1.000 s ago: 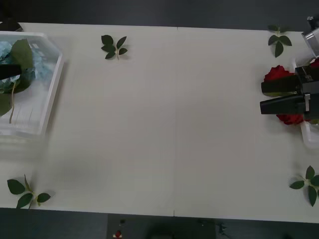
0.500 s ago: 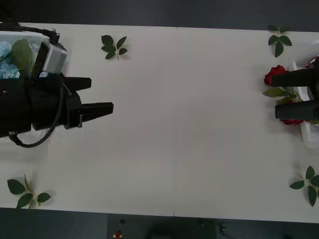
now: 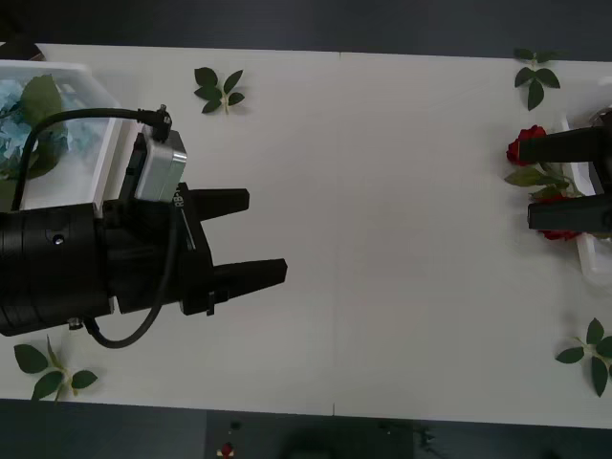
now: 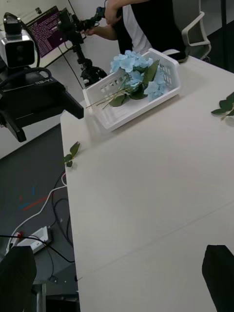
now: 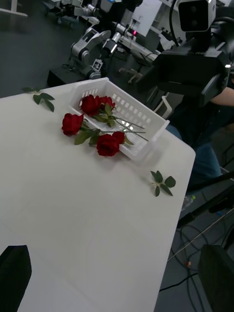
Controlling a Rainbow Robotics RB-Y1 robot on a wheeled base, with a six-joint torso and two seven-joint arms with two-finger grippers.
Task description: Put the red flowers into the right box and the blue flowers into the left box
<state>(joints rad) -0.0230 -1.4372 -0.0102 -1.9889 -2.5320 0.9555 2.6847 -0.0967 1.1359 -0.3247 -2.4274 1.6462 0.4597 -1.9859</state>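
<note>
The front view looks straight down on the broad white desk point(image 3: 382, 239). Each wrist view looks low across it toward the opposite end; all three share the desk's surface.

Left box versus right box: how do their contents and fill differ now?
The left box holds blue flowers, all lying inside it. The right box holds red flowers, but two roses hang over its rim onto the table. Both are white slotted baskets.
</note>
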